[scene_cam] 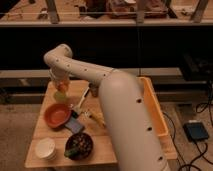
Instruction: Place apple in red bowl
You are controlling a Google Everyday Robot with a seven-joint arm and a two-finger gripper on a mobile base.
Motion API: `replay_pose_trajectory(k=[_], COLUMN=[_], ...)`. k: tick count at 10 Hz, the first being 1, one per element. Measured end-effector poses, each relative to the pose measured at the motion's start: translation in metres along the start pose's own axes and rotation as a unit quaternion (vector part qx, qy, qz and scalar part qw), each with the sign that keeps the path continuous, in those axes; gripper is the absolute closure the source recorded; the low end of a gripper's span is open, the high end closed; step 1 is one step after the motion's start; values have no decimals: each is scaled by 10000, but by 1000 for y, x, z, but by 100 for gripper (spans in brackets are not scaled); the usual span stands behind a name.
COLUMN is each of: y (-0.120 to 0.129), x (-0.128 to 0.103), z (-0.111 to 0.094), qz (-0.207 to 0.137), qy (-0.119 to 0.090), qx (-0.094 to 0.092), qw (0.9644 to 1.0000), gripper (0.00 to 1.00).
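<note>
1. Right, the tool (pixel 61 86) hangs at the end of the white arm (pixel 120 105), over the far left part of the wooden worktop (pixel 112 145).
2. Pinched in it is the apple (pixel 61 87), up off the worktop, so the tool is closed around the fruit.
3. Just under the apple sits a small yellow-green round thing (pixel 60 96); what it is cannot be told.
4. Nearer the camera and a touch left, the red bowl (pixel 57 114) rests on the worktop, apart from the apple.
5. A dark bowl (pixel 79 146) with mixed contents sits at the front, a white cup (pixel 45 148) to its left.
6. On the right, mostly behind the arm, lies a yellow bin (pixel 156 112).
</note>
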Motion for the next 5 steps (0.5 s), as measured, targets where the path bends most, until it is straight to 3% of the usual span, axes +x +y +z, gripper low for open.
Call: replay_pose_trajectory(k=[2, 5], y=[-4, -45], x=[-3, -35], z=[-17, -18], qz=[-124, -627], qy=[114, -90], qx=[286, 975], qw=[9995, 9932], gripper=[74, 74])
